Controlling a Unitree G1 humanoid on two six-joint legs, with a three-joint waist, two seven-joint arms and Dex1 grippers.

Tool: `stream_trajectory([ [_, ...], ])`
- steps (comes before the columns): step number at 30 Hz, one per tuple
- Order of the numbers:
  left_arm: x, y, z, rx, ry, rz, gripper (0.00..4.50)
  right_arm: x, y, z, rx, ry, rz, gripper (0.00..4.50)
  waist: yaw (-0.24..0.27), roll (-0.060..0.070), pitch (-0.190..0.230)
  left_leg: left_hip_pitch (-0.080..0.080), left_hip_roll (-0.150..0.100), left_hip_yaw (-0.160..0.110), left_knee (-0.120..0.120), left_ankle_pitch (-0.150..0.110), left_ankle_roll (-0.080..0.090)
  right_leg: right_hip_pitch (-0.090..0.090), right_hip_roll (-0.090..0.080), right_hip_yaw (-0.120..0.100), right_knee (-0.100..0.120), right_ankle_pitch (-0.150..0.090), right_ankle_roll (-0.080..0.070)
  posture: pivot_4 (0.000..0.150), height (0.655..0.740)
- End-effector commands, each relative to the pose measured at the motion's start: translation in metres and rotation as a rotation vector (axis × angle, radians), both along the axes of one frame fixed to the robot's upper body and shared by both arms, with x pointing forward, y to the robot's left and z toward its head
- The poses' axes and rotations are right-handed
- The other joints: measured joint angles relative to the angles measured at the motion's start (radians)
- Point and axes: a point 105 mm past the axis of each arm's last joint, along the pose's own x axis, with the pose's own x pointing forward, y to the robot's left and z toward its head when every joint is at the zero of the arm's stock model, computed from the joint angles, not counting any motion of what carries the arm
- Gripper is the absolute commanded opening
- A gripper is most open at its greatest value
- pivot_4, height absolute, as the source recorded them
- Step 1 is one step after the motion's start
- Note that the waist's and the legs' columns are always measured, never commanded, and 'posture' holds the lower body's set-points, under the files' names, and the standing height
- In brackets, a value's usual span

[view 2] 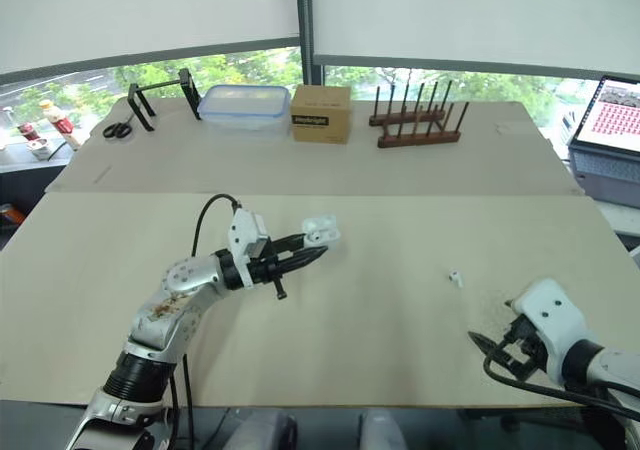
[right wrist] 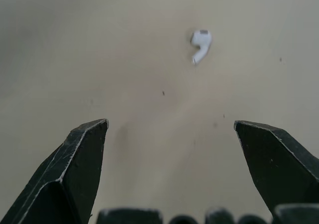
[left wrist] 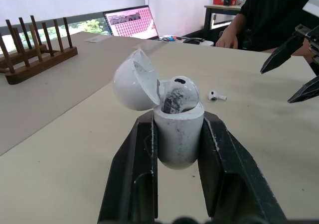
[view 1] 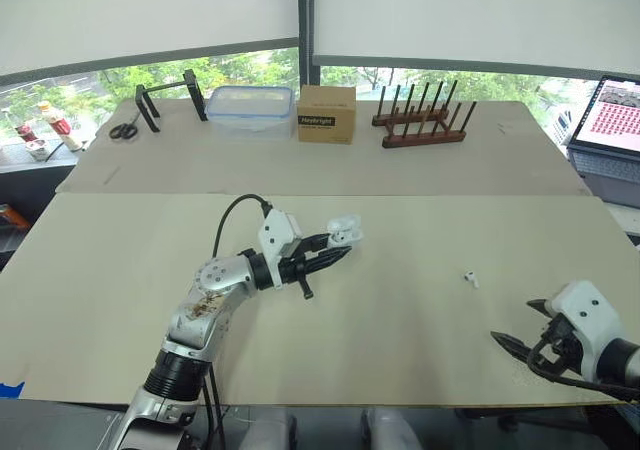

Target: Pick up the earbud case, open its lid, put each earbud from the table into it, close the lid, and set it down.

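The left hand (view 1: 330, 253) clamps the case (left wrist: 178, 134) above the middle of the bench (view 1: 400, 350), lid (left wrist: 132, 82) tipped open, with one earbud (left wrist: 177, 92) apparently seated inside. The right hand (right wrist: 170, 124), spread wide near the front right corner, faces the loose earbud (right wrist: 201, 45). It should centre over it, descend squarely and close gently to avoid skidding.

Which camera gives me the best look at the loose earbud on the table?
Right wrist view: the earbud lies just ahead of the open right gripper, stem visible. Left wrist view shows it small beyond the earbud case; eye views, a speck.
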Motion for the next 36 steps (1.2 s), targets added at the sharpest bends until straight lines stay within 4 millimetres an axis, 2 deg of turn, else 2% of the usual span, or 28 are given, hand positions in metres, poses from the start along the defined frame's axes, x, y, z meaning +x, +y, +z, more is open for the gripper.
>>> stream_trajectory([
  [1,-0.006,-0.004,0.008,-0.025,-0.034,-0.037,0.58,0.002,-0.014,0.007,-0.048,-0.052,-0.078,4.5,0.0,0.0,0.0,0.0,0.0,0.0,0.0,0.0,0.0,0.0,0.0,0.0,0.0,0.0,0.0,0.15,0.74],
  [4,-0.007,-0.005,0.01,-0.042,-0.032,-0.041,0.58,0.009,-0.017,0.01,-0.001,-0.113,-0.141,4.5,0.0,0.0,0.0,0.002,0.0,0.0,0.0,0.0,0.0,0.003,0.0,0.0,0.0,0.0,0.0,0.15,0.74],
  [8,-0.008,-0.007,0.01,-0.042,-0.032,-0.046,0.58,0.023,-0.006,0.014,0.126,-0.212,-0.175,4.5,-0.001,0.0,0.0,0.003,0.0,-0.001,0.0,0.0,0.0,0.003,0.0,0.0,-0.001,0.0,0.0,0.15,0.74],
  [16,-0.013,-0.01,0.01,-0.039,-0.025,-0.061,0.58,0.075,0.029,0.003,0.223,-0.285,-0.144,4.5,-0.006,0.0,0.0,0.003,0.0,-0.003,0.0,0.0,0.0,0.003,0.0,0.0,0.0,0.0,0.0,0.15,0.74],
  [21,-0.015,-0.009,0.008,-0.036,-0.019,-0.057,0.58,0.1,0.033,-0.006,0.25,-0.285,-0.187,4.5,-0.004,0.001,0.0,0.003,0.0,-0.003,-0.001,0.0,0.0,0.003,0.0,0.0,0.0,0.0,0.0,0.15,0.74],
  [24,-0.016,-0.008,0.008,-0.033,-0.016,-0.052,0.58,0.103,0.029,-0.012,0.266,-0.263,-0.234,4.5,-0.003,0.001,0.0,0.003,0.0,-0.003,-0.001,0.0,0.0,0.003,0.0,0.0,0.0,0.0,0.0,0.15,0.74],
  [32,-0.018,-0.005,0.006,-0.029,-0.01,-0.044,0.58,0.084,0.029,-0.021,0.276,-0.19,-0.239,4.5,-0.002,0.001,0.0,0.003,0.0,-0.003,0.0,0.0,0.0,0.003,0.0,0.0,0.0,0.0,0.0,0.15,0.74],
  [36,-0.018,-0.007,0.005,-0.029,-0.009,-0.051,0.58,0.083,0.031,-0.023,0.3,-0.176,-0.26,4.5,-0.004,0.001,-0.001,0.005,0.0,-0.003,0.0,0.0,0.0,0.005,0.0,0.0,0.0,0.0,0.0,0.15,0.74],
])
